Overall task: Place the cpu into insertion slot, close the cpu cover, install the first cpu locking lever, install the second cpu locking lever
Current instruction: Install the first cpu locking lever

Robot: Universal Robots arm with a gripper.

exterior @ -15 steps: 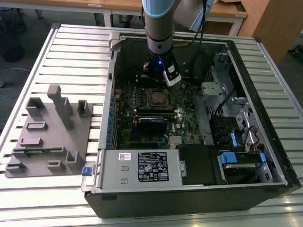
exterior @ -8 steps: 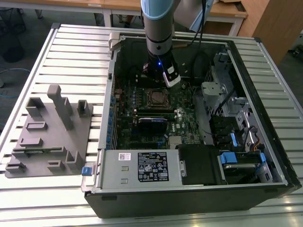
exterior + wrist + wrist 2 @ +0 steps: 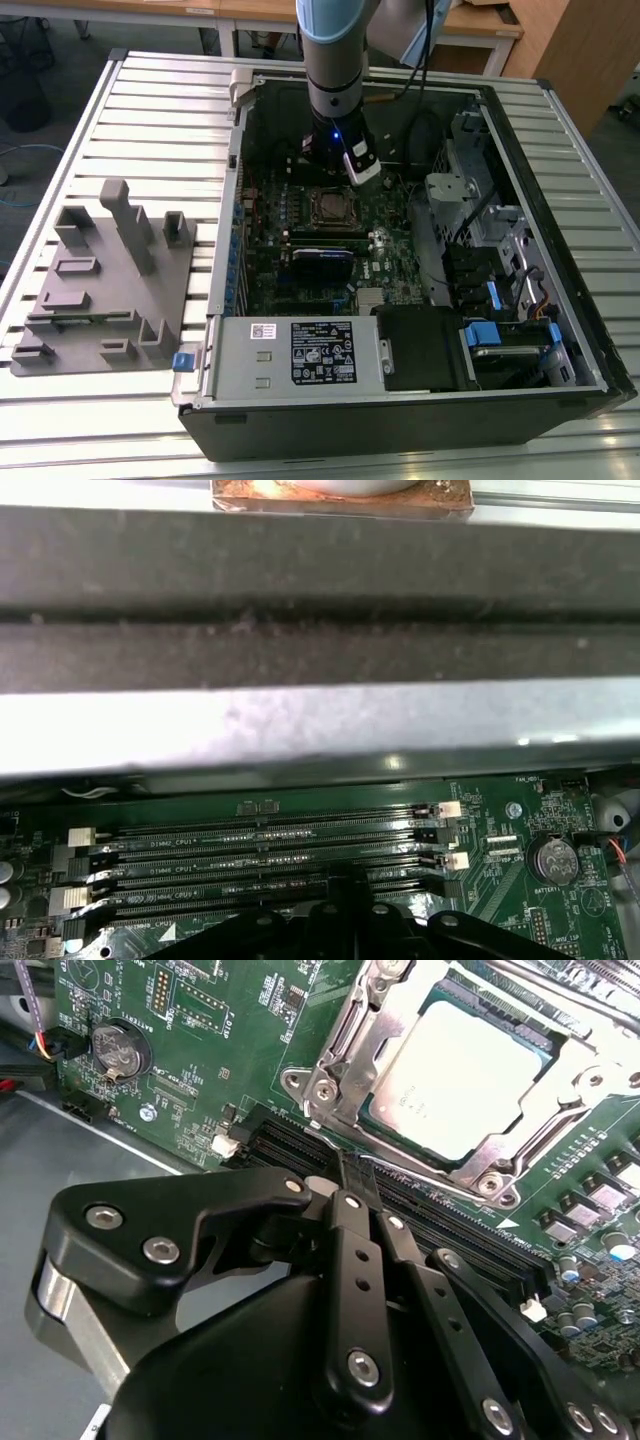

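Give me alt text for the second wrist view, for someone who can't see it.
A silvery cpu sits in the insertion slot on a green circuit board, with the metal cpu cover framing it. The black gripper, fingers together, points at the socket's near edge beside long black memory slots; a round coin battery lies farther off.

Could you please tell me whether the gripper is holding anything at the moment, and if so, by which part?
Nothing is held: the gripper is shut and empty, its tips beside the cpu cover, with the cpu already in the socket.
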